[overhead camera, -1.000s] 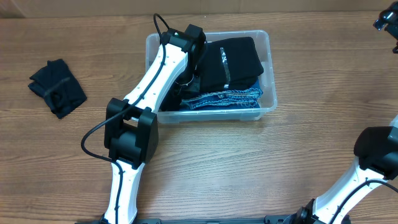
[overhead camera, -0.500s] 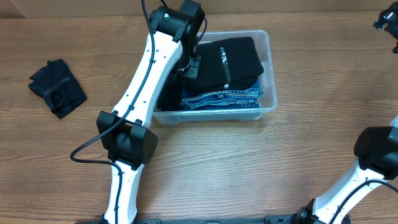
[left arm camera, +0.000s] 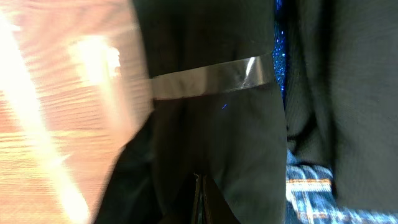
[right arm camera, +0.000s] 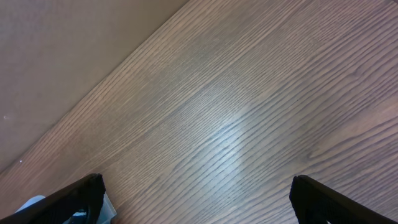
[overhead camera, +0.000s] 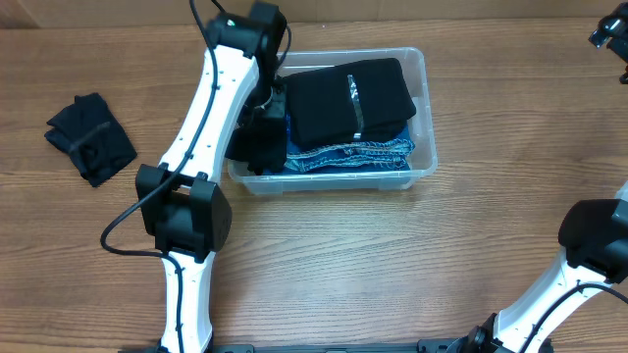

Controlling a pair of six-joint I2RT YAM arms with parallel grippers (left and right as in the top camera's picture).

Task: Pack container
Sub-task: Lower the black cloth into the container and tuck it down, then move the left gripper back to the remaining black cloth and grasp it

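The clear container (overhead camera: 424, 116) stands at the table's back centre. It holds a folded black garment (overhead camera: 353, 90) on top of blue jeans (overhead camera: 355, 157). My left gripper (overhead camera: 269, 106) is over the container's left end, shut on a black garment (overhead camera: 257, 145) that drapes over the left wall. In the left wrist view the jaws (left arm camera: 200, 200) are pressed together in the black fabric (left arm camera: 236, 143), with the garment's shiny strip crossing above. My right gripper (overhead camera: 610, 39) is open and empty at the far right back; its wrist view (right arm camera: 196, 190) shows bare table.
A crumpled black cloth (overhead camera: 90, 137) lies on the wooden table at the far left. The right arm's base (overhead camera: 594, 245) stands at the front edge, right of centre. The left arm (overhead camera: 201, 118) stretches from the front to the container's left end.
My left gripper has moved left from inside the container to its left wall, dragging the black garment with it so that it hangs over the rim. The right arm has not moved.
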